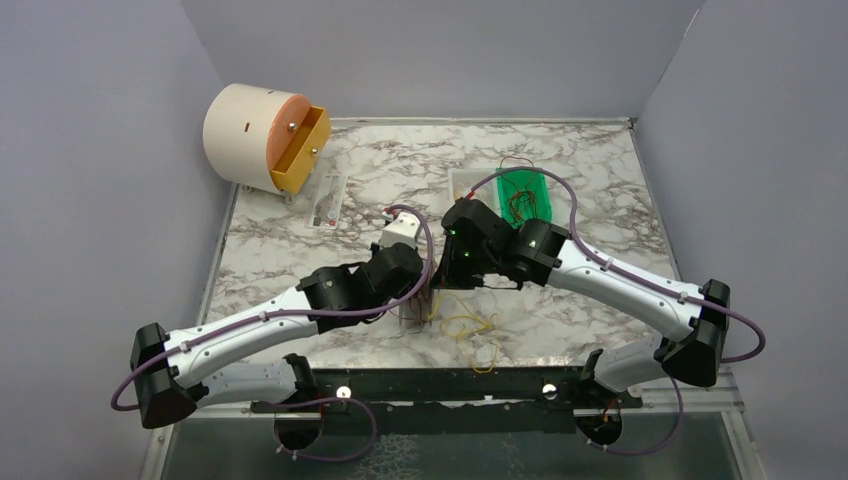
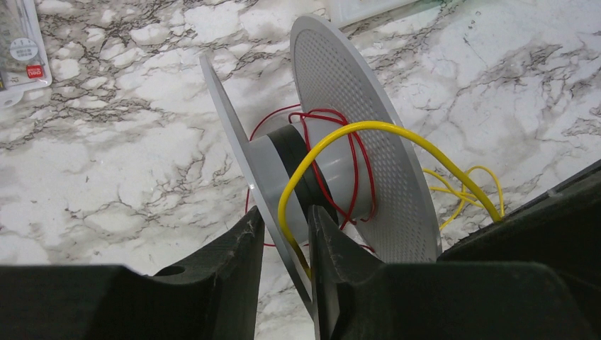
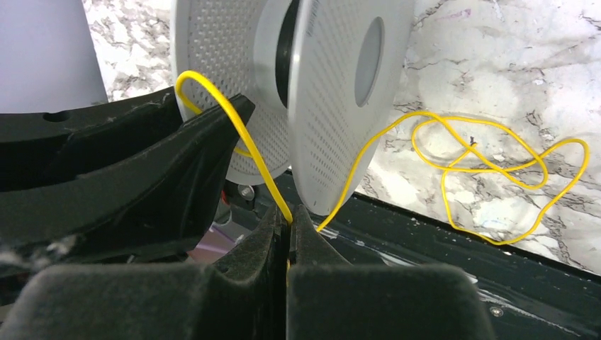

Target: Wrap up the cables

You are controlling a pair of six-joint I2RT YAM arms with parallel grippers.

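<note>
A grey spool (image 2: 347, 92) with two perforated flanges sits between both arms near the table's front. Thin red cable (image 2: 319, 120) is wound loosely on its hub. My left gripper (image 2: 283, 216) has one flange slanting across its narrow gap, touching both fingers, with a yellow cable (image 2: 368, 127) beside the right finger. The yellow cable arches over the hub. My right gripper (image 3: 289, 212) is shut on that yellow cable just below the spool (image 3: 333, 106). The cable's loose end (image 3: 496, 177) lies in loops on the marble (image 1: 465, 325).
A green bin (image 1: 525, 195) holding more red cables stands at the back centre. A white cylinder with an orange drawer (image 1: 255, 135) is at the back left, with a flat packet (image 1: 327, 200) beside it. A dark rail (image 1: 440, 385) runs along the near edge.
</note>
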